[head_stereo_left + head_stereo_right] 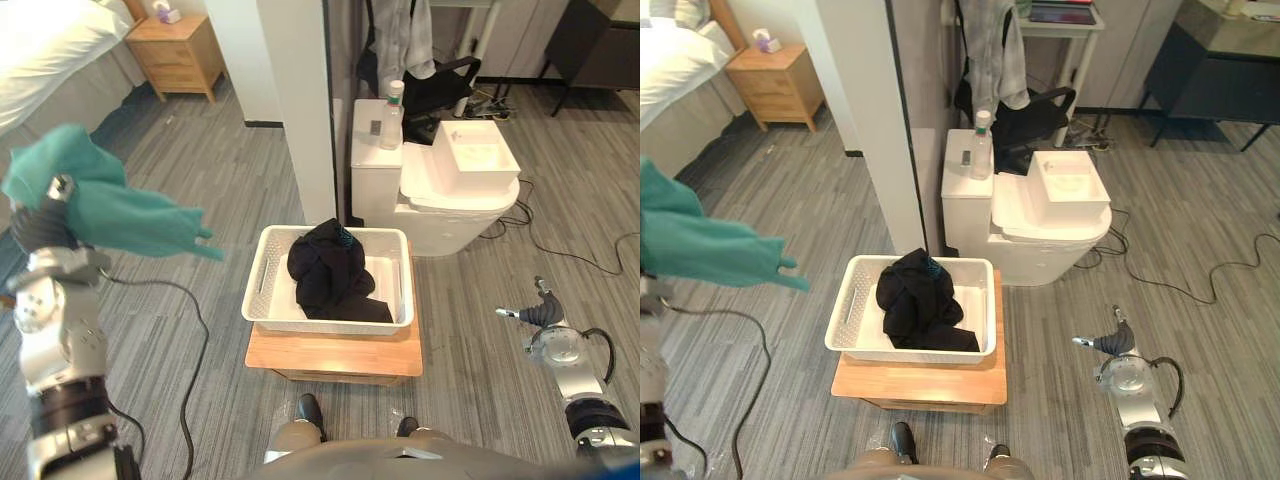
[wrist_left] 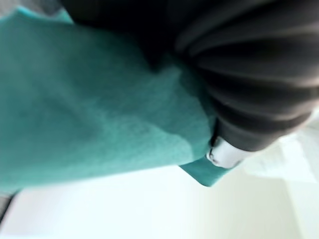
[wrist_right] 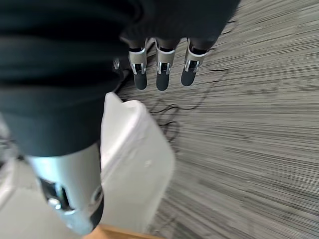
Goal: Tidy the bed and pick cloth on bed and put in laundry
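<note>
Over the grey plank floor (image 1: 200, 150), to the left of the laundry basket (image 1: 262, 292), we see the left hand (image 1: 50, 218) raised with the teal cloth (image 1: 110, 205) draped over and around it. The cloth hangs in the air between the bed (image 1: 45, 45) and the basket. Its loose end trails toward the basket's left rim but stops short of it. We cannot tell how the left fingers are set, because the cloth covers them. In the left wrist view the same teal fabric lies against the dark ribbed cover.

The white slotted basket sits on a low wooden table (image 1: 335, 357) and holds a crumpled black garment (image 1: 335, 272), which is piled toward its middle and far wall.

The right hand (image 1: 533, 314) hangs low on the right, well apart from the basket. Its fingers (image 3: 160, 75) are straight and relaxed and grasp nothing.

Behind the basket stands a white pillar (image 1: 295, 110). Beside the pillar is a white toilet-shaped unit (image 1: 440, 215) with a square white tray (image 1: 470, 155) on its lid and a clear bottle (image 1: 392, 115) on its back part. Further back, a black office chair (image 1: 435, 85) has grey clothing (image 1: 405, 40) draped over it. A wooden nightstand (image 1: 178, 52) stands next to the bed.
</note>
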Robot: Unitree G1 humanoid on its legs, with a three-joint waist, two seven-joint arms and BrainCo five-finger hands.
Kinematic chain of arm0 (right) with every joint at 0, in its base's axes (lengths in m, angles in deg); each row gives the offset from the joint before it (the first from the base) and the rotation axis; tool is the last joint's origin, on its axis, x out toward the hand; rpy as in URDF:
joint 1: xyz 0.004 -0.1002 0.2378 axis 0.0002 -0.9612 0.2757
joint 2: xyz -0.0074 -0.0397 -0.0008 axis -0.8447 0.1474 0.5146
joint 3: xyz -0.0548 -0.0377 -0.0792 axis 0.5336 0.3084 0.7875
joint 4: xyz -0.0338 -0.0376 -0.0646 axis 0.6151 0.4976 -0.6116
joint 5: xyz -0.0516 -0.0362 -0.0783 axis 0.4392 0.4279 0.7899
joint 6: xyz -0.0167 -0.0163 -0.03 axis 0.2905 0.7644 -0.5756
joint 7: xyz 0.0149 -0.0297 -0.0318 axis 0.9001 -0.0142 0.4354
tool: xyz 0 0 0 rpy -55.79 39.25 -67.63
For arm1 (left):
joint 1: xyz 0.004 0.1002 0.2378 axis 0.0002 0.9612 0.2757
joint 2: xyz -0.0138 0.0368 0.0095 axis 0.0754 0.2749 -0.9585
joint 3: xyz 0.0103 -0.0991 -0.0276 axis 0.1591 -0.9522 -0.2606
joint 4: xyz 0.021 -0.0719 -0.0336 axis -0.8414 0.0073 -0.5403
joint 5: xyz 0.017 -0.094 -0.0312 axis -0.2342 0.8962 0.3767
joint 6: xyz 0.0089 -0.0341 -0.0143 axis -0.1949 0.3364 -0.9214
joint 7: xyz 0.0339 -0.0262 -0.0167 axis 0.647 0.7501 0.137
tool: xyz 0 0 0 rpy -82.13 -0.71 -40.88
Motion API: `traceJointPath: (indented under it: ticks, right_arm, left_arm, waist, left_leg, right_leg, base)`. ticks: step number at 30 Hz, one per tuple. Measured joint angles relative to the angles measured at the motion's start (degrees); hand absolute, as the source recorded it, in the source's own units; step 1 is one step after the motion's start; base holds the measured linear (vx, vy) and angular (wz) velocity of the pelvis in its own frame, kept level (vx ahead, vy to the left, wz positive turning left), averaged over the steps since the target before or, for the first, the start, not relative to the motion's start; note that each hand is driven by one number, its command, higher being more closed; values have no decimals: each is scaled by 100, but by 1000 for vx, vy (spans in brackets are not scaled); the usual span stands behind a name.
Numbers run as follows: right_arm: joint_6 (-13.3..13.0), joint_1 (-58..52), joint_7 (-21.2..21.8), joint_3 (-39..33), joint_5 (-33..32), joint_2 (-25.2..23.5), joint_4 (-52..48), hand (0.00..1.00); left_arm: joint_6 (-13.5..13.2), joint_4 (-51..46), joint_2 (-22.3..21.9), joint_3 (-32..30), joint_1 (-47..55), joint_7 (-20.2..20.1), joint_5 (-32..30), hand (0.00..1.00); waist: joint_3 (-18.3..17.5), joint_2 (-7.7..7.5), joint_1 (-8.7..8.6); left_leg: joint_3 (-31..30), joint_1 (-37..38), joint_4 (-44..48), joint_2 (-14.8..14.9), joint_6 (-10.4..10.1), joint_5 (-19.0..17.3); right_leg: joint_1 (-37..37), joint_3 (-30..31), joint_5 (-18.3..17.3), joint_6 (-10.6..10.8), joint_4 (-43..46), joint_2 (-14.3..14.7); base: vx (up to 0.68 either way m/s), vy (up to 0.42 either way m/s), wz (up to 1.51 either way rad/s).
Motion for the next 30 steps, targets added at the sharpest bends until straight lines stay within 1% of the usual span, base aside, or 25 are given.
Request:
traceJointPath:
  ticks: [1,3,4,5,9,10,13,16,18,21,22,23,25,26,29,30]
  right_arm:
    - [-4,-60,-1,-3,-69,0,119,0]
    - [-59,-176,-2,-14,-295,-56,237,0]
    - [-65,-176,-2,-40,-344,-104,302,0]
    - [-74,-214,-2,-170,-447,-255,410,0]
    - [-172,-431,-1,-299,-538,-634,841,0]
    - [-204,-511,-1,-439,-549,-775,995,0]
    - [-241,-704,27,-644,-651,-1044,1188,0]
    - [-223,-917,83,-657,-724,-1256,1215,0]
    - [-144,-1001,124,-659,-871,-1382,1222,0]
    - [147,-1051,382,-786,-1254,-1603,1369,0]
    - [298,-1098,511,-912,-1333,-1679,1452,0]
    - [458,-1140,641,-1054,-1332,-1751,1500,0]
    - [609,-1262,795,-1188,-1331,-1845,1514,0]
    - [657,-1297,877,-1258,-1331,-1887,1535,0]
    - [743,-1418,964,-1379,-1438,-1936,1616,0]
    - [825,-1479,1000,-1439,-1437,-2001,1618,0]
  left_arm:
    - [11,155,182,114,-188,-104,50,100]
    - [28,410,335,313,-470,-294,214,100]
    - [31,463,338,353,-524,-327,214,100]
    - [43,603,335,478,-657,-423,197,100]
    - [125,770,296,963,-730,-589,-160,100]
    - [154,846,240,1115,-833,-665,-303,100]
    - [162,1034,226,1449,-958,-811,-423,100]
    - [221,1060,221,1752,-1069,-970,-496,100]
    - [220,1197,150,1980,-1223,-1113,-536,100]
    - [205,1315,-105,2331,-1297,-1385,-935,100]
    - [205,1313,-230,2476,-1296,-1534,-1036,100]
    - [204,1290,-328,2636,-1296,-1720,-1153,100]
    - [208,1201,-480,2822,-1266,-1957,-1187,100]
    - [216,1137,-551,2911,-1201,-2081,-1185,100]
    - [278,899,-785,3094,-966,-2263,-1180,100]
    - [310,591,-998,3288,-723,-2335,-1185,100]
  waist:
    - [-65,3,-47]
    - [-146,16,-92]
    - [-147,17,-99]
    - [-147,16,-136]
    - [-152,9,-269]
    - [-152,8,-281]
    - [-147,1,-291]
    - [-146,-7,-324]
    - [-146,-10,-355]
    - [-140,-25,-381]
    - [-138,-28,-381]
    - [-138,-28,-393]
    - [-137,-27,-394]
    - [-131,-27,-396]
    - [-129,-25,-411]
    - [-128,-26,-411]
  left_leg:
    - [29,2,0,5,-1,1]
    - [160,43,0,5,1,-14]
    - [183,78,0,3,-1,-18]
    - [213,155,0,-2,-7,-30]
    - [338,288,-1,-36,-11,-101]
    - [356,293,-1,-38,-13,-111]
    - [483,382,-2,-42,-22,-153]
    - [603,468,-2,-52,-9,-187]
    - [637,506,-2,-63,-9,-192]
    - [769,648,-2,-62,-44,-253]
    - [796,692,-2,-64,-62,-276]
    - [817,710,-2,-65,-64,-289]
    - [849,738,-2,-62,-78,-301]
    - [886,790,-4,-56,-89,-314]
    - [917,896,-5,-45,-110,-359]
    - [915,894,-4,-40,-119,-371]
  right_leg:
    - [-11,79,31,-2,-30,16]
    - [-35,194,77,29,-42,16]
    - [-24,238,84,28,-42,15]
    - [35,249,84,33,-41,6]
    - [105,390,52,15,-44,3]
    - [104,400,49,17,-45,1]
    - [118,528,50,22,-43,1]
    - [139,569,36,48,-26,1]
    - [143,694,37,48,-22,4]
    - [203,789,28,41,-8,5]
    - [225,827,16,36,-6,6]
    - [227,846,1,31,2,5]
    - [231,858,-20,18,18,8]
    - [255,863,-44,11,37,14]
    - [320,873,-113,3,88,20]
    - [307,874,-169,-39,111,23]
  base:
    - [-1,-6,-17]
    - [16,7,-28]
    - [31,16,-30]
    - [31,17,-20]
    - [31,24,-14]
    - [39,22,-8]
    - [53,20,-20]
    - [53,12,-19]
    - [61,17,-16]
    - [53,18,-21]
    - [42,9,-15]
    - [40,8,-12]
    - [37,3,-10]
    - [35,-3,-12]
    - [19,-3,-5]
    - [0,0,0]
